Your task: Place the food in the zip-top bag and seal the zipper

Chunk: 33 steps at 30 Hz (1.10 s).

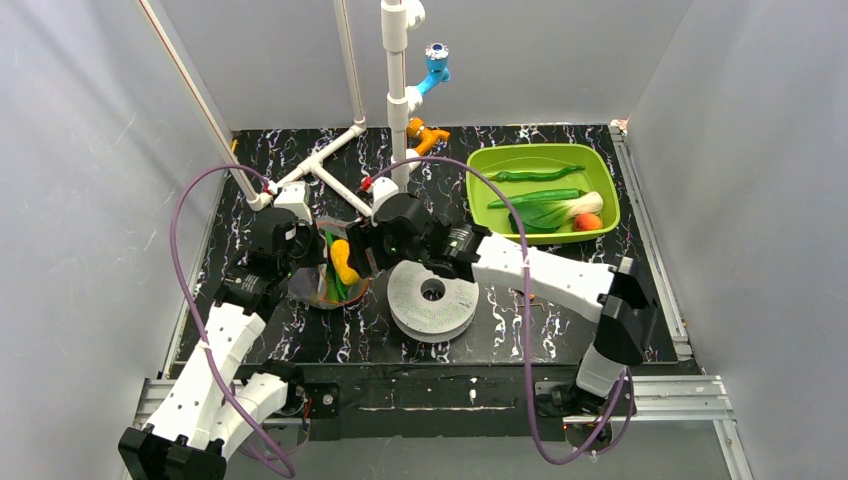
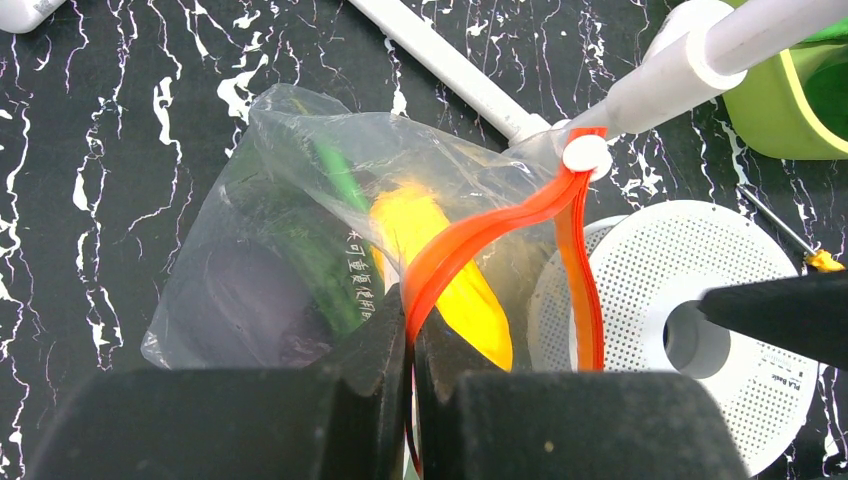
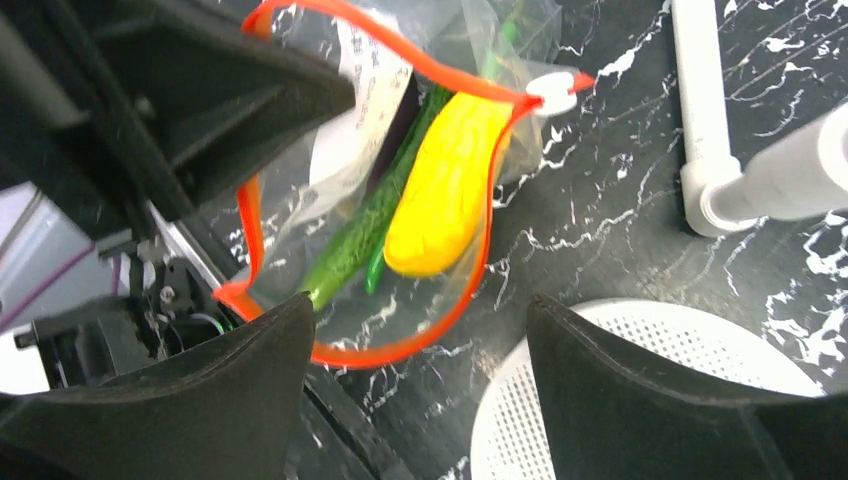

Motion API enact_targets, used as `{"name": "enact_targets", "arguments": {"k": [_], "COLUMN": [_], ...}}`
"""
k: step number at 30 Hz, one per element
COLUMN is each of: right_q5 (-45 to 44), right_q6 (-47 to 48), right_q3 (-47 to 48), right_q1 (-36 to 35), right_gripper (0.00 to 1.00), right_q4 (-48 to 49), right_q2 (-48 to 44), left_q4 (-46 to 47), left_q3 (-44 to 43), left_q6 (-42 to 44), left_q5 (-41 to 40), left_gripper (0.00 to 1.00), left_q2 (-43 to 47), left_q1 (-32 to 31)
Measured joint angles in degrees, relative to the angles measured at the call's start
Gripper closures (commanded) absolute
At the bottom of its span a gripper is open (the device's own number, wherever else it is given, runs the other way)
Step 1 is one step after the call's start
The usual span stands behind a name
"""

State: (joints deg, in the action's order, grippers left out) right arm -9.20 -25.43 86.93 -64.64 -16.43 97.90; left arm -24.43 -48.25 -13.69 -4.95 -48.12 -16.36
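zip-top bag (image 2: 280, 200) on black marbled table (image 1: 540, 335) | grey walls (image 1: 90, 150) | left gripper (image 2: 410, 322) clamped on zipper (image 2: 480, 230) | right gripper (image 3: 420, 320) apart

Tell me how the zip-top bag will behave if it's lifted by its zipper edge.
Likely floppy: the zip-top bag is thin, creased film and its zipper bows where the left gripper pinches it. It would probably sag bottom-heavy, since the plump yellow food item and green pepper lie inside. The glossy film looks slippery, so contents may slide.

eggplant (image 2: 235, 300): dim behind bag (image 2: 290, 140) film | white disc (image 3: 740, 345): cut by bottom edge | tray (image 2: 772, 118): corner only
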Motion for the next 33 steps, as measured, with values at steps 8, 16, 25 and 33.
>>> {"name": "enact_targets", "arguments": {"k": [8,16,25,33], "right_q5": [1.21,1.77,4.08,5.61], "right_q6": [2.96,3.74,4.80,4.87], "right_q3": [-14.68,-21.49,-21.96,-23.19], "right_q1": [0.00,0.16,0.65,1.05], "right_gripper": [0.16,0.13,0.13,0.13], "right_q4": [1.39,1.20,3.49,4.14], "right_q2": [-10.53,-16.96,-22.13,-21.52], "left_q4": [-0.71,-16.32,-25.61,-24.25], "left_q3": [-0.15,-17.60,-31.90,-18.28], "left_q6": [-1.00,-9.12,-15.27,-21.79], "left_q5": [-1.06,-2.30,-2.53,-1.00], "left_gripper": [1.00,1.00,1.00,1.00], "left_q2": [0.00,-4.91,-7.70,-6.30], "left_q1": [0.00,0.02,0.02,0.02]}}
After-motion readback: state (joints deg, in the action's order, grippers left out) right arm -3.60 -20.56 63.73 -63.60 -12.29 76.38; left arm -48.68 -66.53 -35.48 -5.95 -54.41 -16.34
